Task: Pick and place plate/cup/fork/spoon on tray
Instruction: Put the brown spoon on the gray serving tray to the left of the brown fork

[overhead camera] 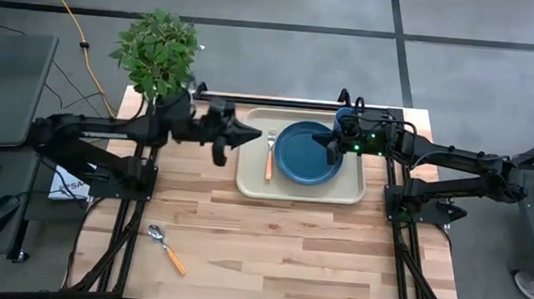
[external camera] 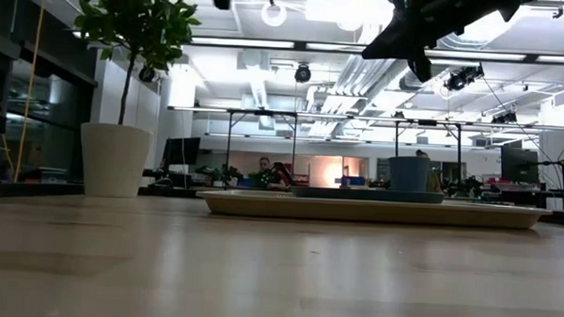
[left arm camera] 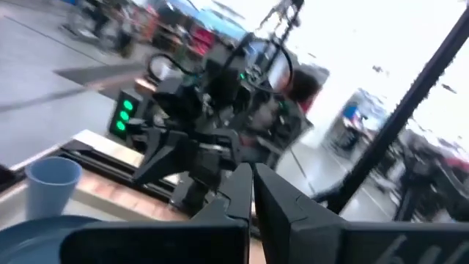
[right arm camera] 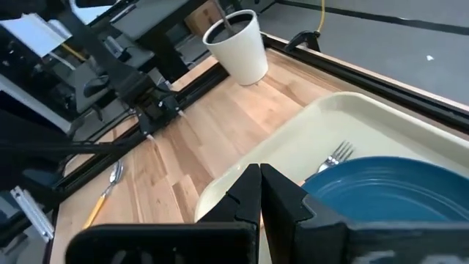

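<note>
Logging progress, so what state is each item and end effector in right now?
plate: on the tray
fork: on tray, beside plate
cup: upright on tray
spoon: on table, off tray
left end effector: shut, empty
right end effector: shut, empty, above plate

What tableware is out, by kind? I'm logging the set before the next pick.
plate: 1, on the tray
cup: 1, on the tray
fork: 1, on the tray beside the plate
spoon: 1, on the table off the tray
tray: 1
Total: 5
</note>
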Available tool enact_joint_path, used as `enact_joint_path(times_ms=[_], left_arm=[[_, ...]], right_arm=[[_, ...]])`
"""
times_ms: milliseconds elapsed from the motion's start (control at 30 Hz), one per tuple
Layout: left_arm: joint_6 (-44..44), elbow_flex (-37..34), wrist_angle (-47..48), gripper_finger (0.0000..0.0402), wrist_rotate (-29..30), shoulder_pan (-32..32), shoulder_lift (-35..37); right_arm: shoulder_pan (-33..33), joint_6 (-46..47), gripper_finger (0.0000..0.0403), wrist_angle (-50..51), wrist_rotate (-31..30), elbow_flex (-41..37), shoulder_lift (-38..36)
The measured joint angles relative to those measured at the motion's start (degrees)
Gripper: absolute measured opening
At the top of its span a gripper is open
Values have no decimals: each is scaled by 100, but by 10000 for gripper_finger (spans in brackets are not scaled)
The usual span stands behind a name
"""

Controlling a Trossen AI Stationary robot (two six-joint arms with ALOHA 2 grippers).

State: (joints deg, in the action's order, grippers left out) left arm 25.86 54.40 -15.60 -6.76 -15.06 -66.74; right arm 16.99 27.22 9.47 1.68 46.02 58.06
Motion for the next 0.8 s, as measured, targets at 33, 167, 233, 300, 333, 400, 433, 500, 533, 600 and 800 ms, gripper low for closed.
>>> enact_joint_path(times_ms=[33, 167, 233, 300, 333, 400, 433, 500, 533, 600, 800], left_arm=[[44, -132, -51, 0, 187, 110, 134], [99, -442, 7, 0, 402, 340, 516], [104, -480, 77, 0, 401, 356, 623], [119, -478, 318, 5, 404, 318, 707], [117, -456, 512, 11, 381, 274, 740], [115, -354, 934, 30, 71, 172, 801], [115, -262, 1176, 43, -187, 123, 830], [118, -18, 1820, 73, -705, 90, 865], [116, 127, 2173, 90, -936, 127, 864], [25, 441, 2887, 124, -1311, 351, 793], [-1098, 1444, 5450, 196, -1466, 1798, 365]], right_arm=[[0, -43, 0, -27, 41, 0, 1], [0, -72, 0, -114, 59, 0, 1], [0, -72, 0, -189, 59, 0, 2], [0, -72, 0, -263, 61, 2, 2], [0, -72, 0, -284, 62, 2, 2], [0, -72, 0, -337, 58, 2, 2], [0, -72, 0, -368, 46, 2, 2], [0, -61, 0, -391, 36, 2, 2], [0, -22, 0, -401, 34, 2, 2], [0, 123, 0, -403, 34, 2, 2], [0, 400, 0, -426, -24, 2, 2]])
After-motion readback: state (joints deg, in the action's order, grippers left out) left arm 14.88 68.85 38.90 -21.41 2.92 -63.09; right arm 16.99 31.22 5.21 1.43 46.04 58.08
